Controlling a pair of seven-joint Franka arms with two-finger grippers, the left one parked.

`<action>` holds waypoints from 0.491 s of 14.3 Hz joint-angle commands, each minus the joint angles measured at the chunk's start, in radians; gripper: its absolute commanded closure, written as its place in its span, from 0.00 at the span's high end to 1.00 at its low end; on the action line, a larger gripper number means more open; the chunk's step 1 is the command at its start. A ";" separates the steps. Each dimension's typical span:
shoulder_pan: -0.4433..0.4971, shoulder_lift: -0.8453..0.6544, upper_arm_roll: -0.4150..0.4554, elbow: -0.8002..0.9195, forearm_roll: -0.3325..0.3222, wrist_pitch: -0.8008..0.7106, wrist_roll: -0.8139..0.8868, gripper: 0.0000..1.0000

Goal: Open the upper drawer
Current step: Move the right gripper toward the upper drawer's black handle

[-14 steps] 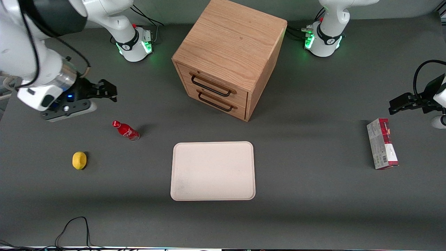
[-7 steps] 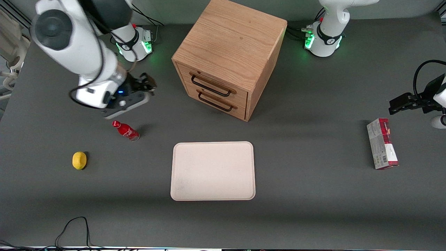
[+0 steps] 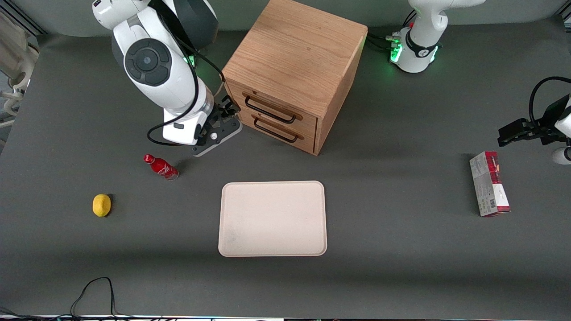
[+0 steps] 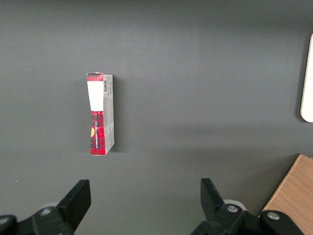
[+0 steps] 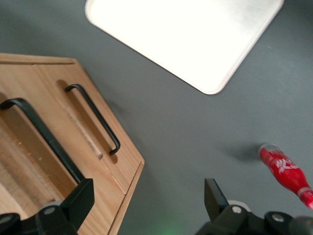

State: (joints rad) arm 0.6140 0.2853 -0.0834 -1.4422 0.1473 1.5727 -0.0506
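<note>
Upper drawer: fully shut, black bar handle free. Pincer: fingers spread wide, empty, beside the cabinet front, near the handle's end.

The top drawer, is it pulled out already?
No, the upper drawer sits flush with the lower drawer, and the open gripper has not closed on its handle.

Dark grey table carries wooden cabinet, cream tray, red bottle standing upright, yellow lemon, red-and-grey carton. Gripper hovers beside cabinet.
</note>
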 commanded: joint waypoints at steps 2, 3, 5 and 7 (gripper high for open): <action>0.021 0.041 -0.009 0.039 0.048 0.029 -0.184 1.00; 0.029 0.051 -0.009 0.039 0.048 0.036 -0.217 1.00; 0.029 0.067 0.007 0.039 0.067 0.044 -0.244 1.00; 0.029 0.080 0.008 0.039 0.124 0.047 -0.250 1.00</action>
State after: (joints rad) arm 0.6369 0.3323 -0.0701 -1.4374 0.2135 1.6165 -0.2636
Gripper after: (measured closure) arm 0.000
